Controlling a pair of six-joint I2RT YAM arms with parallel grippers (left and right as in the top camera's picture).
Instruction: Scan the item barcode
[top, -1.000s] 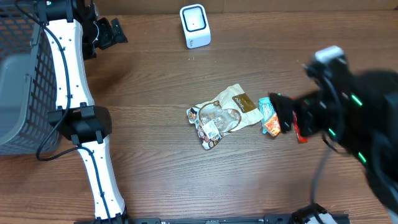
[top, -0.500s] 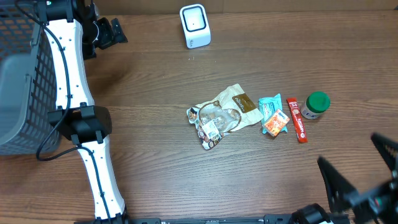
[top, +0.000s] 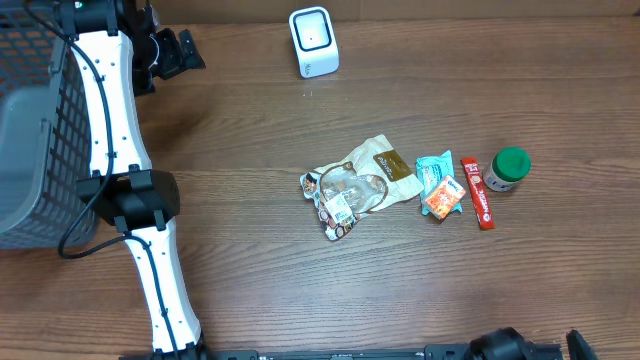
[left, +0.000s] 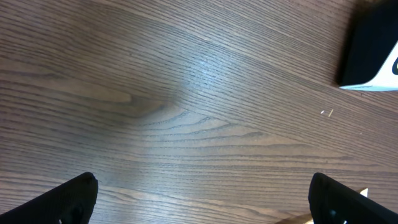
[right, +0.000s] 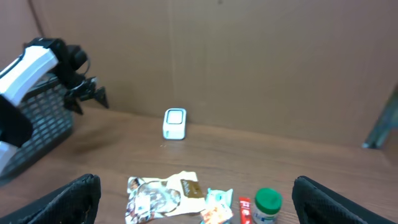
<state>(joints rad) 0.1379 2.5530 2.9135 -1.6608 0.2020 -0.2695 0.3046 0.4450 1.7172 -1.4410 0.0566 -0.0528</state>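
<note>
Left gripper (left: 203, 186): The fingers are spread wide and nothing is held between them. It is kept well above the bare table (top: 250, 130) at the far left corner, beside the basket (top: 30, 150).
Right gripper (right: 196, 186): The fingers are spread wide and nothing is gripped. It is found at the near right edge, and the far part of the table is taken in by its camera.
Scanner (top: 313, 40): The white box is stood upright at the far edge, right of the left gripper. One of its corners is caught in the left wrist view.
Snack bag (top: 360, 180): It is laid flat and crumpled at mid-table, well apart from both grippers.
Packet (top: 438, 185): The small teal and orange packet is laid just right of the bag.
Red stick (top: 477, 192): It is placed between the packet and the jar.
Jar (top: 508, 168): The green-lidded jar is stood upright at the right end of the row, well apart from the right gripper.
</note>
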